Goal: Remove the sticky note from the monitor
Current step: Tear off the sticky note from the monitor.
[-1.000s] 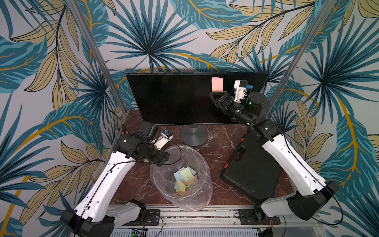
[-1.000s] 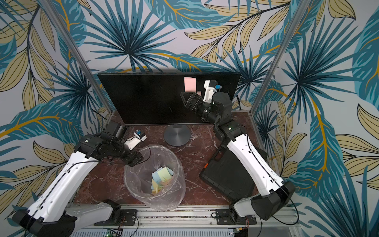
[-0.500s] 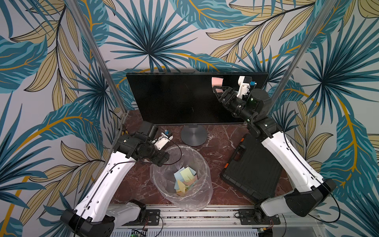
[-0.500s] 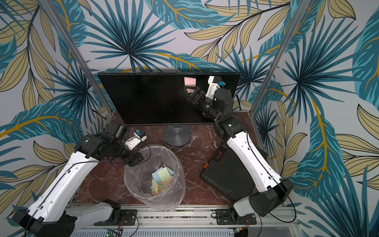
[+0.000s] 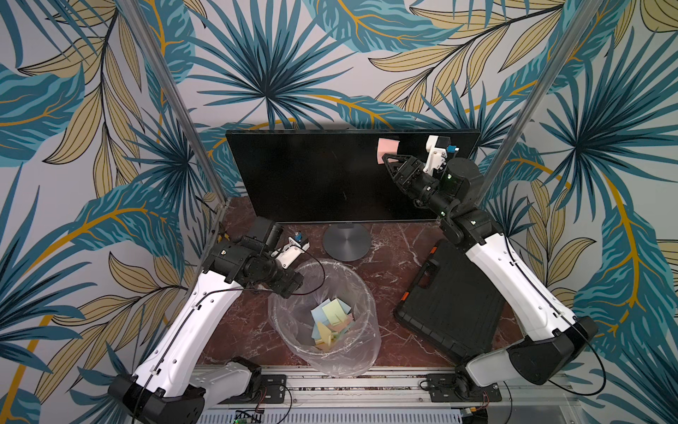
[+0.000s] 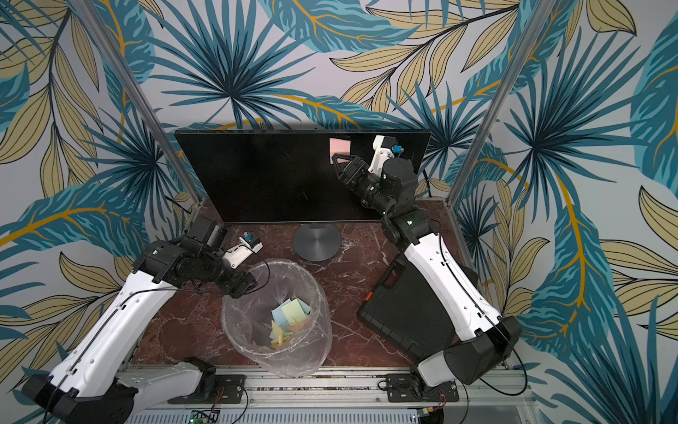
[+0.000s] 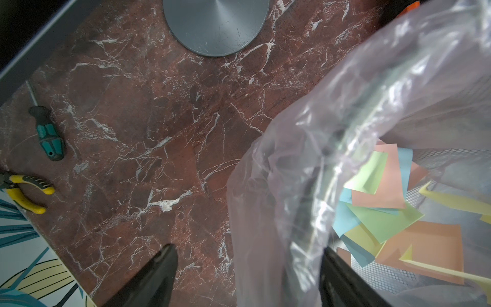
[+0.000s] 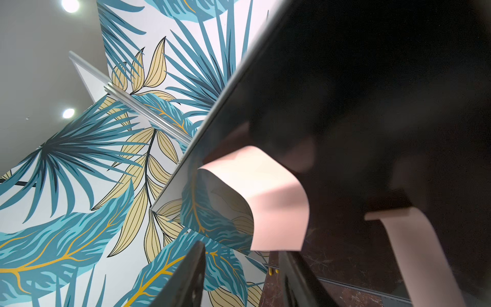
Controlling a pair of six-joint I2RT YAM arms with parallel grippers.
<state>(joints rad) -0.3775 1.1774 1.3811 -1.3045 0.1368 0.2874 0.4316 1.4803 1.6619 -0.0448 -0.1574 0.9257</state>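
A pink sticky note (image 5: 387, 148) (image 6: 339, 147) is stuck near the top right of the black monitor (image 5: 312, 176) (image 6: 264, 176). Its lower edge curls away from the screen. My right gripper (image 5: 385, 159) (image 6: 334, 158) is raised against the screen just under the note. In the right wrist view the sticky note (image 8: 271, 202) hangs with its free edge at the tips of the right gripper (image 8: 240, 248). The jaws stand apart with nothing pinched between them. My left gripper (image 5: 293, 288) (image 7: 247, 248) is open, low over the rim of the bagged bin.
A bin lined with a clear bag (image 5: 367, 293) holds several coloured notes (image 5: 332, 323) at the front centre. A black ribbed case (image 5: 451, 312) lies to the right. The monitor's round grey base (image 5: 346, 242) stands behind the bin. A screwdriver (image 7: 47, 133) and yellow-handled pliers (image 7: 29, 191) lie at the left.
My right gripper has risen along the screen to the note's lower edge, and its jaws have narrowed. The left arm has not moved.
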